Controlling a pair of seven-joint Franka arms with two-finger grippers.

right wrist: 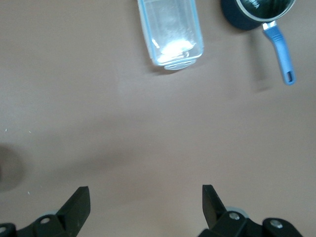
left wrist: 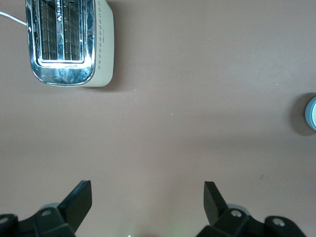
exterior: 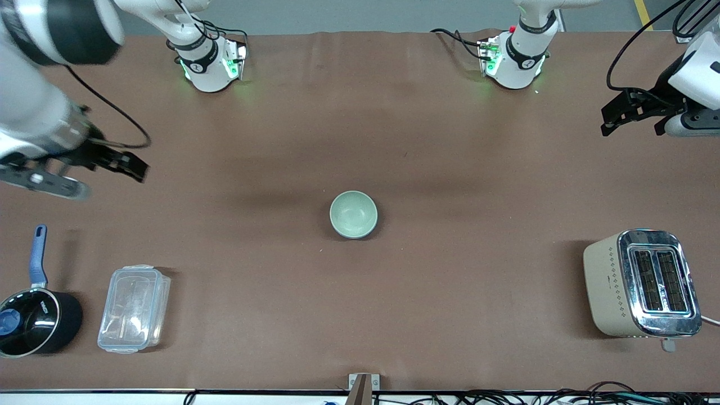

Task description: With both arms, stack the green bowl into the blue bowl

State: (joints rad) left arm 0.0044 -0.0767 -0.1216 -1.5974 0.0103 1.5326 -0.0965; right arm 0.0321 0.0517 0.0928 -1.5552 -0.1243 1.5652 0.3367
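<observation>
One stack sat at mid-table: the green bowl (exterior: 353, 214) nested upright in the blue bowl (exterior: 365, 232), of which only a thin blue-grey rim edge showed under the green one in the front view. In the left wrist view a sliver of pale blue rim (left wrist: 311, 113) sat at the frame edge. Judged from this, the stacking looked done.

Both grippers were well apart from the stack, one toward each end of the table. The left gripper (exterior: 617, 115) hung over bare table at the left arm's end, fingers (left wrist: 78, 199) spread wide with nothing between them. The right gripper (exterior: 121, 164) hung over bare table at the right arm's end, also spread wide and empty, fingers (right wrist: 78, 203) showing only brown table between them. Neither arm was clearly nearer; the stack lay roughly midway between them. A round bowl has no long axis, so approach direction would not matter.

Elsewhere: toaster (exterior: 641, 283) at the left arm's end, nearer the front camera than the left gripper. Clear box (exterior: 134, 308) and saucepan (exterior: 35, 318) at the right arm's end, side by side, nearer the camera than the right gripper.

Judgement: nothing left to grasp; the left arm seemed parked, the right was still moving.
</observation>
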